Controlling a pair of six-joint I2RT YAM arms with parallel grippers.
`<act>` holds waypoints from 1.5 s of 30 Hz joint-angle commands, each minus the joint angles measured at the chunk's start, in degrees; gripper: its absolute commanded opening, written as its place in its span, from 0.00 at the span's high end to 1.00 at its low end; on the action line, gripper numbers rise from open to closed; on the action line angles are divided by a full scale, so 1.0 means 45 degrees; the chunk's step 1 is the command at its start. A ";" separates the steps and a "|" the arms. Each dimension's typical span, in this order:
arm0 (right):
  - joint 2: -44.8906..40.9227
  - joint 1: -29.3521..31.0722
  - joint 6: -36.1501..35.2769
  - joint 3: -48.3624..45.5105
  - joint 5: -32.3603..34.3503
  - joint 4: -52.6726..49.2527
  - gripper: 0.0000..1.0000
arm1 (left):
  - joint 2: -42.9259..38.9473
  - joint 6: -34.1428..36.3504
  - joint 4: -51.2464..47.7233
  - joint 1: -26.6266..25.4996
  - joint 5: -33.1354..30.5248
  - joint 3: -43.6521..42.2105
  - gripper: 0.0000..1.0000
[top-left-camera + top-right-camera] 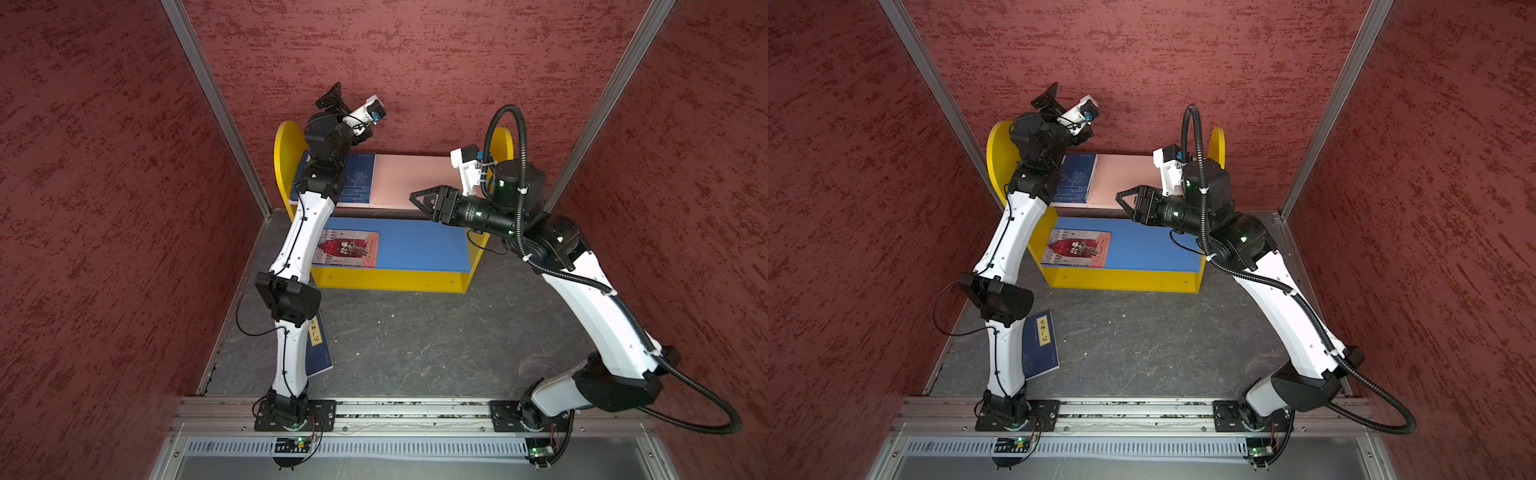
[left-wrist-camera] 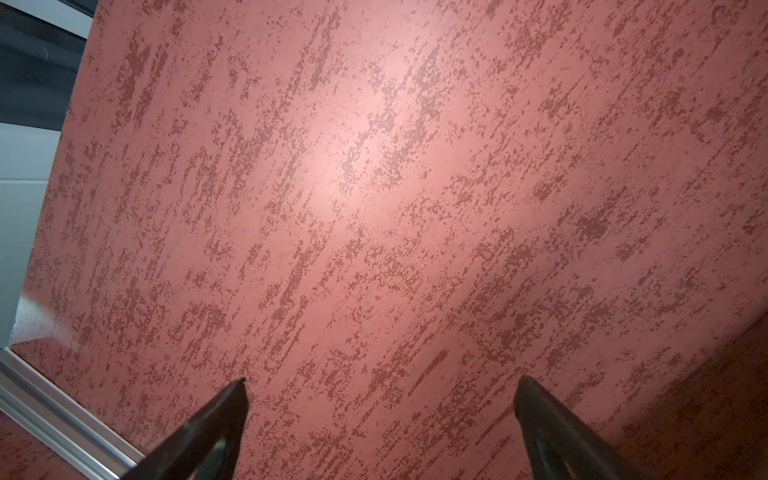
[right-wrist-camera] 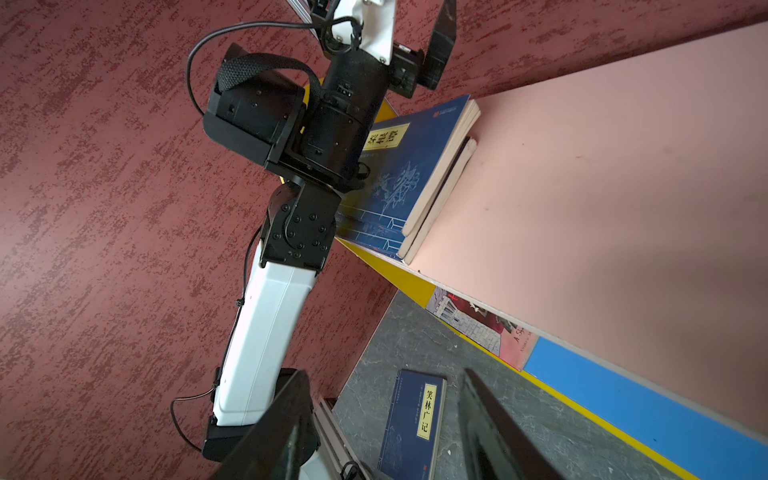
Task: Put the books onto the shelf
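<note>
Jaws are spread apart and empty on both arms, a grey tabletop (image 1: 415, 340) is enclosed by mottled red walls (image 1: 104, 208), and a navy book (image 1: 322, 359) on it is partly hidden by the left arm (image 1: 291, 357).

The little shelf (image 1: 390, 284) in front of me has yellow sides, a pink top board (image 1: 411, 178) and a blue bottom board (image 1: 419, 245). A pile of blue books (image 1: 359, 178) lies flat at the top board's left end. A red book (image 1: 347, 248) lies flat at the bottom board's left end. One more blue book (image 1: 1042, 345) with a yellow label lies on the counter (image 1: 1142, 353), apart from the shelf.
</note>
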 commanded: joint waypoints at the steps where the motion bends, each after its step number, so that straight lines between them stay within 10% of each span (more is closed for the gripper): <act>1: 0.0021 0.0046 -0.0209 0.0245 0.0029 0.0419 0.41 | 0.0133 0.0049 -0.0084 0.0165 -0.0105 0.0218 0.01; 45: 0.0630 0.0046 -0.0279 0.0790 -0.0221 0.0398 0.40 | -0.2206 -0.0572 0.0083 0.0975 -0.0098 -0.3156 0.01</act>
